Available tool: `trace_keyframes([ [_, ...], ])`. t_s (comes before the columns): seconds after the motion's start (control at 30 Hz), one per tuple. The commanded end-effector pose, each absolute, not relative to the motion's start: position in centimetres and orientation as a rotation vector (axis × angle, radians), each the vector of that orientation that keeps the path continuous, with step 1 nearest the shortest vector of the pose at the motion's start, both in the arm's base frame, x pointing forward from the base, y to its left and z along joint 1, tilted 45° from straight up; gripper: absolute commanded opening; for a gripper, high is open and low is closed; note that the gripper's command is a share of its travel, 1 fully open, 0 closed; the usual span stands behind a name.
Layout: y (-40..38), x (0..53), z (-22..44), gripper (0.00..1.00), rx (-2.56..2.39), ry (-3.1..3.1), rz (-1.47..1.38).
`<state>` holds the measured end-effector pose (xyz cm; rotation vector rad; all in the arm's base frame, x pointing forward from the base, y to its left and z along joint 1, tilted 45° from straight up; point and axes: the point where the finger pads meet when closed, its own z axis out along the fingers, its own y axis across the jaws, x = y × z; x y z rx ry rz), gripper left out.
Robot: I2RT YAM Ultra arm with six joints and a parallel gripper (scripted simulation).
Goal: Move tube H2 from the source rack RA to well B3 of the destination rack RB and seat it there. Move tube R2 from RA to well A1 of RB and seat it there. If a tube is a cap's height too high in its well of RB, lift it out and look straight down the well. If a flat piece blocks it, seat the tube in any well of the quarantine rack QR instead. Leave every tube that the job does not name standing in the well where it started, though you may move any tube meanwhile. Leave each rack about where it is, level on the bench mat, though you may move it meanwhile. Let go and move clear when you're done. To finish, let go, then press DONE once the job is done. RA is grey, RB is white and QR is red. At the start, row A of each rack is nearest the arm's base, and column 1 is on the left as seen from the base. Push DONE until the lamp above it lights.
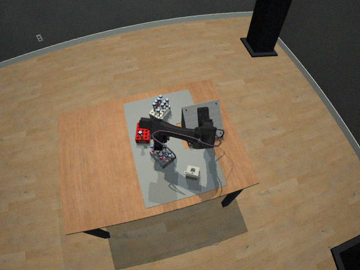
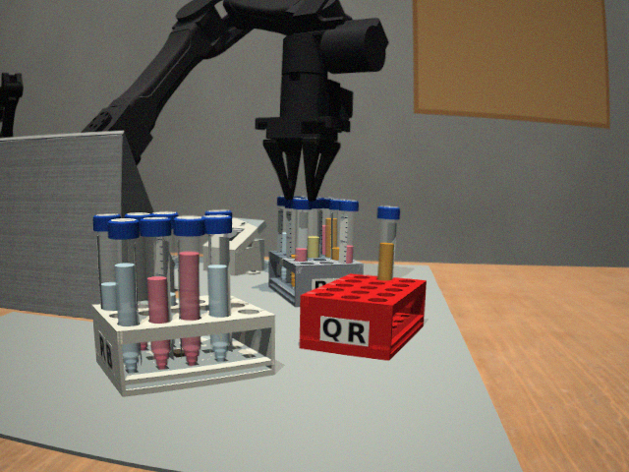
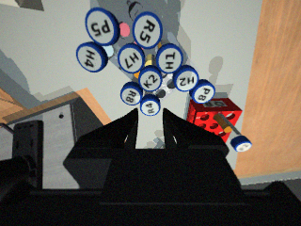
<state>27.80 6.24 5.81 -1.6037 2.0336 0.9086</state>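
Observation:
My gripper (image 2: 301, 198) (image 3: 150, 112) points down with its fingers a little apart and empty, tips at cap height beside the tubes of grey RA (image 1: 163, 163) (image 2: 305, 274). Cap R4 (image 3: 150, 104) is nearest the tips in the wrist view. Cap H2 (image 3: 186, 78) stands further off, between H1 and P8. I read no R2 cap in RA. White RB (image 1: 157, 115) (image 2: 202, 327) holds several blue-capped tubes; their labels are unreadable. Red QR (image 1: 138, 141) (image 2: 311, 324) (image 3: 228, 106) holds one tube with orange liquid (image 2: 385, 262), its label unreadable.
A white device (image 1: 189, 175) stands on the mat beyond RA. A grey panelled block (image 1: 189, 115) (image 2: 61, 218) (image 3: 52, 137) stands by the arm's base. QR lies between RA and RB, off to one side. Caps in RA stand close together.

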Motion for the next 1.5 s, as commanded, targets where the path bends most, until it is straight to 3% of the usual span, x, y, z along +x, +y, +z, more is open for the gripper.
trace_keyframes([
  [0.0,6.5,27.9,6.2,0.30,-1.583,2.019,0.892],
  [0.87,6.8,28.0,6.0,0.30,-1.580,2.018,0.887],
  [0.9,6.8,28.0,6.0,0.00,-1.581,2.018,0.887],
  [1.47,6.8,28.0,6.0,0.00,-1.581,2.017,0.887],
])
